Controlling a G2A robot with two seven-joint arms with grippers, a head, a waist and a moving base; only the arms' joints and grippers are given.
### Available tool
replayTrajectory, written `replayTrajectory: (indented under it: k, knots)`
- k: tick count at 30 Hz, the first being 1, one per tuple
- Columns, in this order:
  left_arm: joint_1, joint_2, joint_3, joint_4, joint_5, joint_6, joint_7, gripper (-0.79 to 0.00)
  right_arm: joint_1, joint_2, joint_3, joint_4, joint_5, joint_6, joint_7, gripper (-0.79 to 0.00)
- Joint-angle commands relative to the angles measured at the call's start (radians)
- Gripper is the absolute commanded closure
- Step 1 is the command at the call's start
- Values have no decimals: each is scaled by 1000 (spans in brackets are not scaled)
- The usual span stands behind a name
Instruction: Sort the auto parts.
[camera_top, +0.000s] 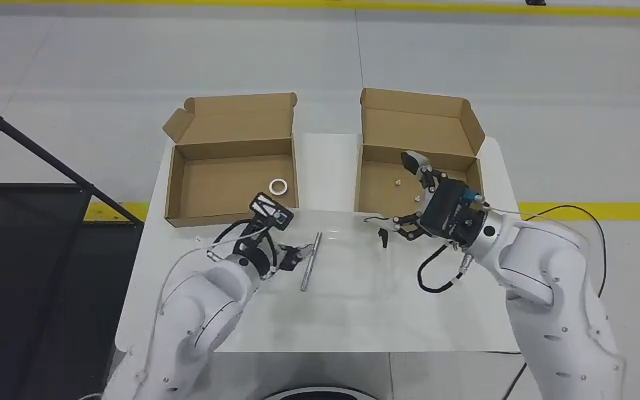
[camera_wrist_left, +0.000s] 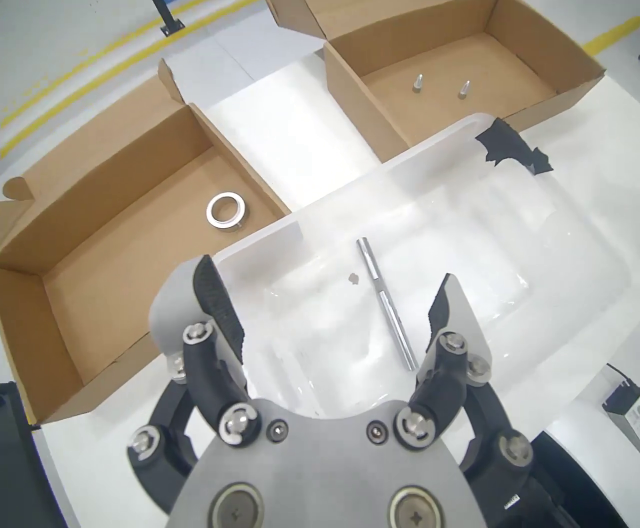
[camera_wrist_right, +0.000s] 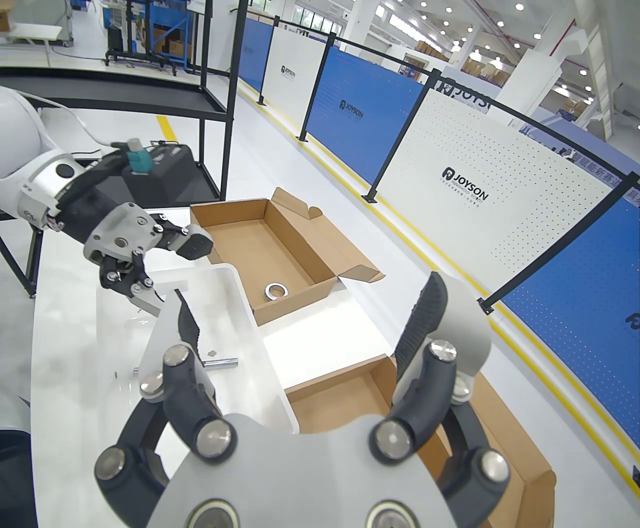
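Rod (camera_top: 311, 261) lies flat in the clear tray (camera_wrist_left: 380, 167) at the middle of the white surface (camera_top: 330, 310). In the top view its long axis runs almost straight up and down the frame, leaning slightly. The upper end points toward the gap between the two boxes and the lower end toward the frame's bottom edge. Nothing grips it.

The left tool (camera_top: 292, 257) sits just left of the rod, near its upper half. Its fingers (camera_wrist_left: 215, 295) are spread wide apart and hold nothing. In the left wrist view the rod's nearer end lies close to one fingertip, but I cannot tell whether they touch.

The right tool (camera_top: 408, 193) is at center right of the top view, over the front part of the right box (camera_top: 440, 130). Its fingers (camera_wrist_right: 430, 310) are also wide apart and hold nothing.

A metal ring (camera_top: 280, 185) lies flat in the left box (camera_top: 230, 190), near its right wall. Two small pins (camera_wrist_left: 418, 82) stand in the right box.
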Motion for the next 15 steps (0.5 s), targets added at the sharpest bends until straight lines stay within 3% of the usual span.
replayTrajectory:
  k: [1,9,15]
  knots:
    - [-87,-12,58,45,-18,17,-98,-785,0,0,0,0,0,0,0,-785]
    - [-291,-47,155,164,-172,55,-342,-785,0,0,0,0,0,0,0,-785]
    - [-291,-47,155,164,-172,55,-342,-785,0,0,0,0,0,0,0,-785]
